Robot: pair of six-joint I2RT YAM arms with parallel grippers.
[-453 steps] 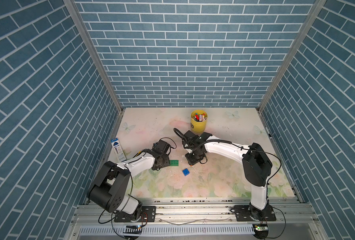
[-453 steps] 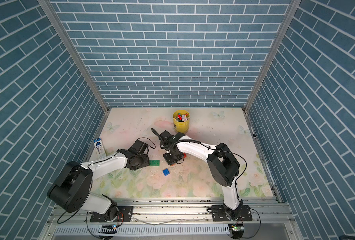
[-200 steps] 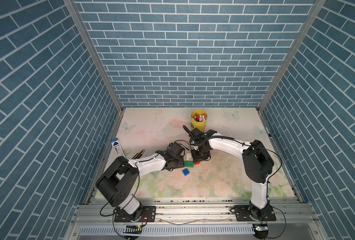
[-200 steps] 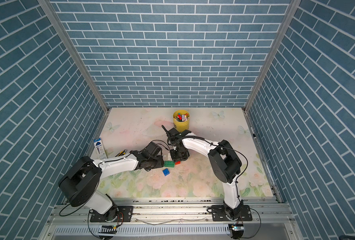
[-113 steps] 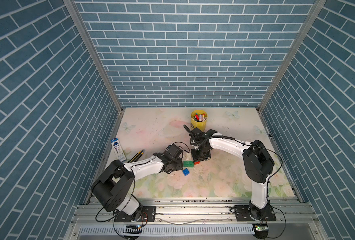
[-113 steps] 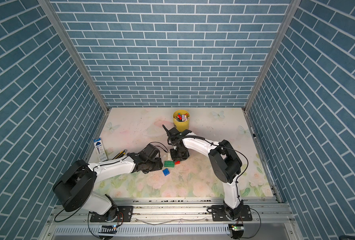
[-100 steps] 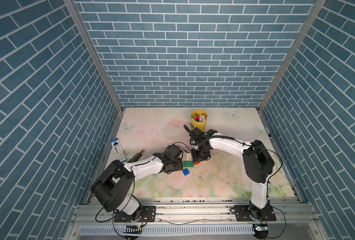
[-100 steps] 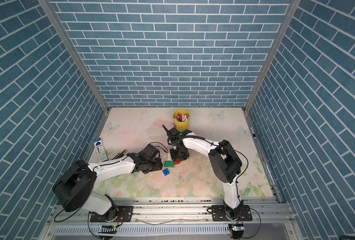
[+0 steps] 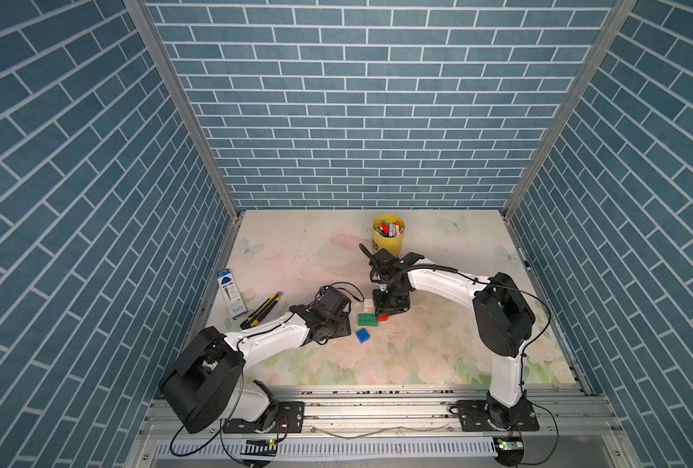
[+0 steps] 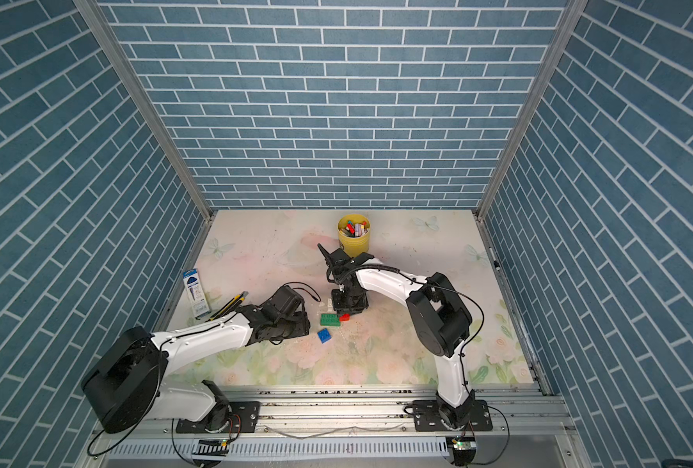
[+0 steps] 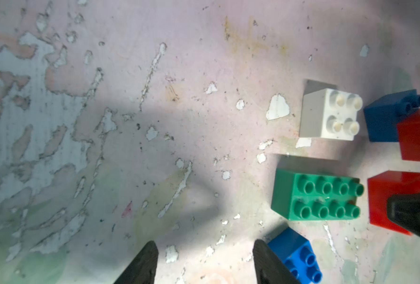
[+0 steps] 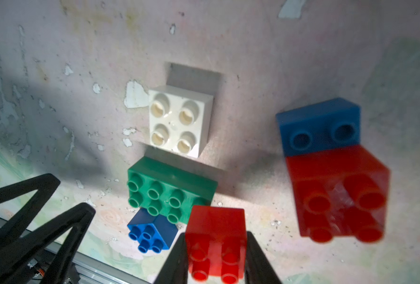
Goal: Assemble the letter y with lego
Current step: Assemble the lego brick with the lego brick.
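My right gripper is shut on a red square brick, held low at one end of the green long brick. A white square brick sits just behind the green one. A loose blue brick lies in front of it. Off to the side, another red brick is stacked half over a second blue brick. My left gripper is open and empty over bare mat, one fingertip close beside the loose blue brick. In both top views the green brick lies between the two grippers.
A yellow cup of coloured sticks stands behind the right arm. A blue and white box and a yellow and black utility knife lie at the left, near the wall. Brick-patterned walls enclose three sides.
My left gripper has drawn back to the left, away from the green brick, which stays on the mat. The right gripper holds still with the red brick.
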